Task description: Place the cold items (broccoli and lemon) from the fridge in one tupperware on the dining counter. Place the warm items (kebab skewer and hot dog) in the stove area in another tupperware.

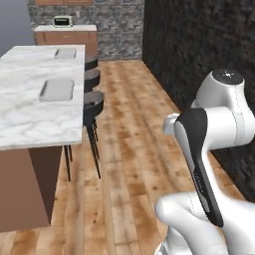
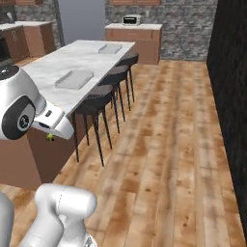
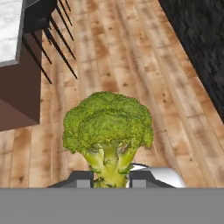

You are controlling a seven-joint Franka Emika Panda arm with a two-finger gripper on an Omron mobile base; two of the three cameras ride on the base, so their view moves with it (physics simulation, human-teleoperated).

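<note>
In the hand view a green broccoli [image 3: 108,127] stands upright, its pale stem pinched between my two dark fingertips [image 3: 81,178]. My gripper [image 3: 108,178] is shut on it, over the wooden floor to the right of the dining counter. Two flat grey tupperwares lie on the marble dining counter [image 1: 30,114], the nearer tupperware [image 1: 57,89] [image 2: 74,79] and the farther tupperware [image 1: 65,53] [image 2: 110,48]. A small green bit [image 2: 49,138] peeks from under my white hand. The lemon, kebab skewer and hot dog are out of view.
Black stools [image 1: 93,102] [image 2: 94,101] line the counter's right side. A dark brick wall [image 1: 199,45] bounds the wooden floor on the right. A toaster [image 1: 63,21] [image 2: 131,20] sits on the far cabinet.
</note>
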